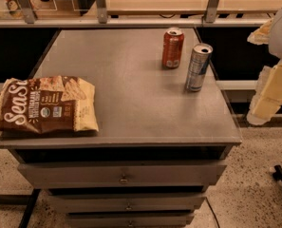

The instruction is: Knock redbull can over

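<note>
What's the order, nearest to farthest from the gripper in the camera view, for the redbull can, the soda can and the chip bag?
The gripper hangs at far right.
1. redbull can: right side, nearest.
2. soda can: back right, just behind.
3. chip bag: front left, farthest.

Tool (269, 95) at right edge, partly cut off (chip bag (45, 104) at left likewise)

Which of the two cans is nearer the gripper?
The tall silver-and-blue can, by the table's right edge; the shorter orange-red can stands farther left. The gripper is beyond that edge.
</note>
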`<state>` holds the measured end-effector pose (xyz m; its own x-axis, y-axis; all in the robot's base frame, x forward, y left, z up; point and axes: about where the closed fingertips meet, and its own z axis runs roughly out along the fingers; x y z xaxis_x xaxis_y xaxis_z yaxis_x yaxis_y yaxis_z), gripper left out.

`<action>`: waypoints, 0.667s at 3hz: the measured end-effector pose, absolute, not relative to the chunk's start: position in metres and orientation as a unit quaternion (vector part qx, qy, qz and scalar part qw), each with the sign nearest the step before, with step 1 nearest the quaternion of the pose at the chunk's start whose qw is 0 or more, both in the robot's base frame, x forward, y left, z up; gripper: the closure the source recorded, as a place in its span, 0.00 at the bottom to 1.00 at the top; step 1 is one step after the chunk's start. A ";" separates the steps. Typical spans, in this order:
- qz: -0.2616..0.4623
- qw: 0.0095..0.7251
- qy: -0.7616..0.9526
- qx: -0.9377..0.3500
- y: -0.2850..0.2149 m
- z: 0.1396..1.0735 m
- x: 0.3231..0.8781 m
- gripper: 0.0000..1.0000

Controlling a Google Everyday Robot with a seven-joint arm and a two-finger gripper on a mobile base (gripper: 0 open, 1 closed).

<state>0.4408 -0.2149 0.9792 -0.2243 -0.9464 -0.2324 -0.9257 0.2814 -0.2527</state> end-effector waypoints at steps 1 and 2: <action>-0.004 0.205 0.787 -0.582 -0.211 0.974 0.450 0.00; 0.022 0.240 0.794 -0.558 -0.206 0.968 0.461 0.00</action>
